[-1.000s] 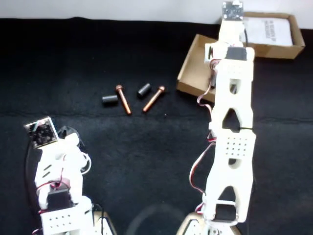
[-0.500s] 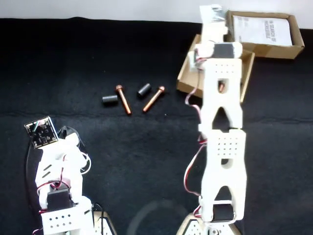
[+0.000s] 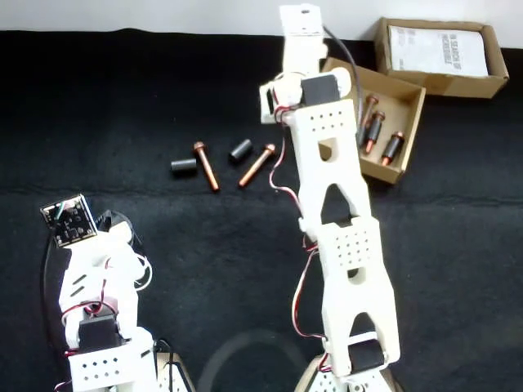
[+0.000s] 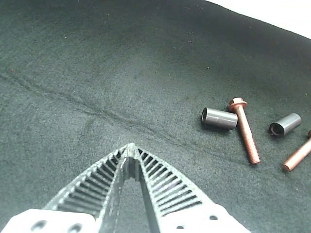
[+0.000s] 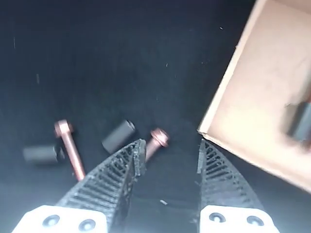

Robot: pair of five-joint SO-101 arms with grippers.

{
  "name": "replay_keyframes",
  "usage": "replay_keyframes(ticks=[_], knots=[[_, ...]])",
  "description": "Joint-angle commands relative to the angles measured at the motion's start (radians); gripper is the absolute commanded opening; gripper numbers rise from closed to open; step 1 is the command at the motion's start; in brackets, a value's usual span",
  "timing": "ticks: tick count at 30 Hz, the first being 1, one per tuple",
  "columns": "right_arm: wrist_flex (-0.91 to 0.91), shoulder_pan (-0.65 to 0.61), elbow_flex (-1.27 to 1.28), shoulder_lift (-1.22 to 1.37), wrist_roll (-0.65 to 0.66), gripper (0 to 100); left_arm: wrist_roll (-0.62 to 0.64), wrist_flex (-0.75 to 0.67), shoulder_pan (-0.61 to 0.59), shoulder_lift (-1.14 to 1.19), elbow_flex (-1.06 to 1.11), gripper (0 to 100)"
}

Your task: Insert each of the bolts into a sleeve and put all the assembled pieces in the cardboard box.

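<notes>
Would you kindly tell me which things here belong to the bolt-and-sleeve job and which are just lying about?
Job: bolt, second bolt, sleeve, second sleeve, cardboard box, three assembled pieces in it.
Lying about: other box, printed sheet inside it.

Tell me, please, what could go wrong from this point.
The open right gripper hangs close to the cardboard box corner; it could catch the wall and shove the box. The nearest bolt lies beside a round sleeve, so a grasp may knock that sleeve rolling.
</notes>
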Motion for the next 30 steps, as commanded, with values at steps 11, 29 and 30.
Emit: replay_keyframes(ticks=[11, 29, 30], knots=[[-0.325, -0.182, 0.323, -0.01, -0.33, 16.3, -0.005, -0.003, 0.018, -0.024, 0.018, 1], [-0.602, -0.18, 0.634, -0.004, -0.325, 16.6, -0.005, -0.002, 0.016, -0.025, 0.018, 1], [-0.613, -0.18, 0.639, 0.01, -0.324, 16.6, -0.005, -0.002, 0.016, -0.025, 0.018, 1]])
